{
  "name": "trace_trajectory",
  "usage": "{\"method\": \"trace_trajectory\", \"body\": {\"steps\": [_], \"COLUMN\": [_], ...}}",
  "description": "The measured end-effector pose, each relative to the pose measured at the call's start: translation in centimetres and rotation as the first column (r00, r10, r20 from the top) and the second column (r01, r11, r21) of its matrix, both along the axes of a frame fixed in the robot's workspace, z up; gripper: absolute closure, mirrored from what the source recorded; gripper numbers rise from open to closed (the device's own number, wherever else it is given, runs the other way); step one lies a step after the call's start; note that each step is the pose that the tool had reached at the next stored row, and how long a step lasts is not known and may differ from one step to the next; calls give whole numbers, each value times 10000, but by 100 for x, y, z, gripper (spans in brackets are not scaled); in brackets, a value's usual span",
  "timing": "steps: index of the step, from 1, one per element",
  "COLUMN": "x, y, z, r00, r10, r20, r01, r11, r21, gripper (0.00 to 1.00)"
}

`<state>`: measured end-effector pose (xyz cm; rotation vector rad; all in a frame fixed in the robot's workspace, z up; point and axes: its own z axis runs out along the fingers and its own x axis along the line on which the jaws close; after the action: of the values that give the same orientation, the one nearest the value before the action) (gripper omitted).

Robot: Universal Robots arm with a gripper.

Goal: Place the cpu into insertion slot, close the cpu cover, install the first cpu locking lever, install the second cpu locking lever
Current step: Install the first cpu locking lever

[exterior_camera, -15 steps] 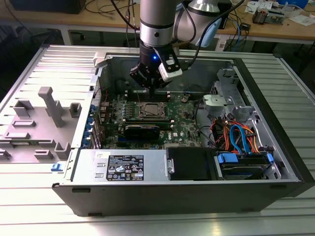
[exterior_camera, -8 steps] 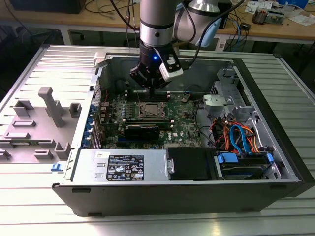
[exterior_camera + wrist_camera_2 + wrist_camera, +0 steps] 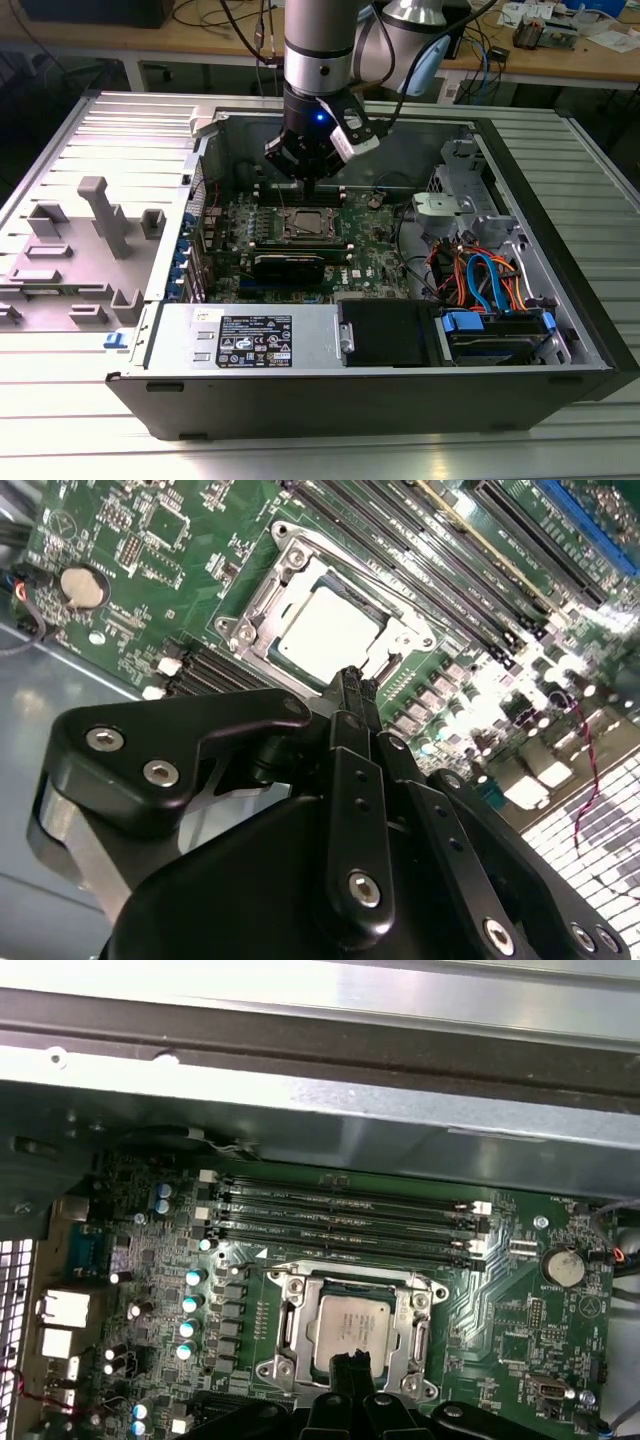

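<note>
Arm (image 3: 318,50) vertical over the cpu (image 3: 350,1328), jaws seemingly tight together just above it.

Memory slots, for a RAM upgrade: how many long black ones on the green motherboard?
8, parallel beside the square silver-rimmed socket: four on each side.

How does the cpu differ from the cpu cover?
The cpu is a solid, dull grey square; the cover is a shinier frame with an open window. The cpu sits inside that window; the cover rings it and is larger. The cpu's edges are plain; the cover's have tabs and cut-outs. Both are metal and lie flat on the motherboard.
</note>
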<state>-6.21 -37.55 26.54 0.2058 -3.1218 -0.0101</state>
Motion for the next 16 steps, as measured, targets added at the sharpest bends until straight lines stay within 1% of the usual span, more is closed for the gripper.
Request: {"method": "trace_trajectory", "body": {"steps": [16], "x": [-1], "y": [0], "z": [0], "r00": [10000], "r10": [59], "r20": [0], "r01": [-59], "r11": [10000], "r21": [0], "gripper": [89]}}
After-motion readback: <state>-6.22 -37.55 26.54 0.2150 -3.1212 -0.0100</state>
